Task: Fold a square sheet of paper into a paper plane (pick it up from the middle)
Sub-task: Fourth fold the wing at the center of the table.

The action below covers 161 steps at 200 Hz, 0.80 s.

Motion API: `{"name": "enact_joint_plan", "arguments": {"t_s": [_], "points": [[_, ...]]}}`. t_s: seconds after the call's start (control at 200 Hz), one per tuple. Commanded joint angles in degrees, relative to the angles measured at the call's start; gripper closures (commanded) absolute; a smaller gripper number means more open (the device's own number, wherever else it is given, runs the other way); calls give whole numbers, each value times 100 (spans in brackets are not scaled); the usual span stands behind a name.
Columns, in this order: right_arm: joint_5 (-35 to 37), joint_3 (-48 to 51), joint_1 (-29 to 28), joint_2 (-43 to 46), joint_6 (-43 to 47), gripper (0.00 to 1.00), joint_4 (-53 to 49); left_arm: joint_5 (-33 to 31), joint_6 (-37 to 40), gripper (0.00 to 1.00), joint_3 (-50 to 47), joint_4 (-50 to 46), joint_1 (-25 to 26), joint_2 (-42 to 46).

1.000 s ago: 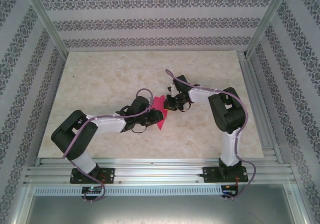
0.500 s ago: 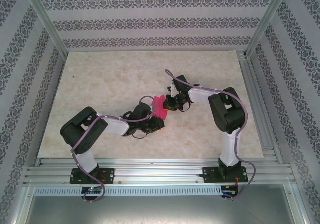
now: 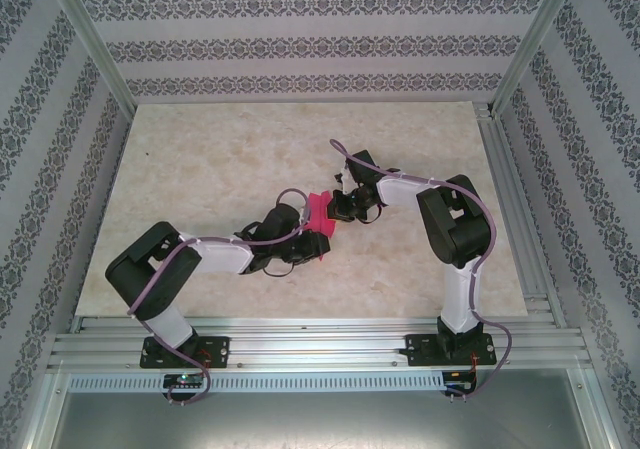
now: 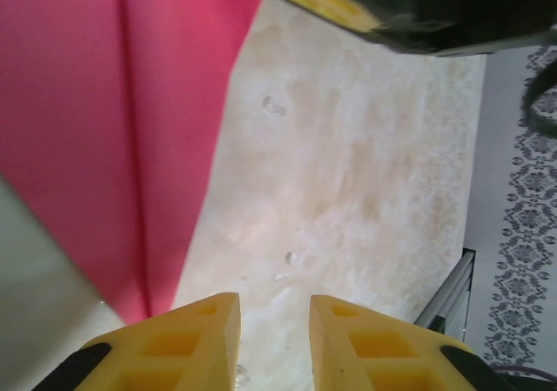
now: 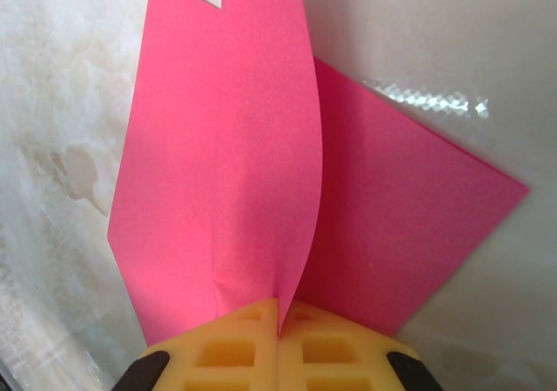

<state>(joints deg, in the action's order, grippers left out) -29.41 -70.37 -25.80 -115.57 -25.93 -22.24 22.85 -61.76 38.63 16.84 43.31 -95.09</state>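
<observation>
Left gripper [image 4: 274, 308], nearest the arm bases: its yellow fingers [image 4: 191, 339] stand apart, bare table [image 4: 365, 191] shows between them, and nothing is held. Its left finger sits just beside the lower tip of the paper. We cannot tell whether they touch.

Square sheet of paper [image 5: 226, 165]: magenta-red, at mid-table between the 2 grippers. From the right wrist we see 1 crease running up from the fingers. A flap stands off the table along that crease, and another layer lies flat to the right. The far edge shows a small notch.

Right gripper [image 5: 278, 313]: jaws pressed together on the near edge of the paper at the crease, pinching it.

Progress, our judgement: the first folds are in. The sheet is not a flat square now, but it is not yet a narrow dart. Nose folds, wing folds and the final creasing look left to do, so we place it early to middle.

Containers: nothing on the table acts as one. The paper rests on the bare marbled surface, well apart from the patterned walls [image 3: 320, 29] beyond.
</observation>
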Motion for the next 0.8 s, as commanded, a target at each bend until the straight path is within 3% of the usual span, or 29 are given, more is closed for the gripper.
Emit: {"name": "enact_joint_plan", "arguments": {"t_s": [0.0,0.48,0.799], "points": [[499,-18,-21,-194,76,95,-175,44,132,71,63,-122,64,-27],[477,-69,-36,-230,57,94,-159,79,-1,70,-83,31,74,-792],[491,-69,-30,-211,79,95,-194,-171,434,71,509,-818,-256,209]]}}
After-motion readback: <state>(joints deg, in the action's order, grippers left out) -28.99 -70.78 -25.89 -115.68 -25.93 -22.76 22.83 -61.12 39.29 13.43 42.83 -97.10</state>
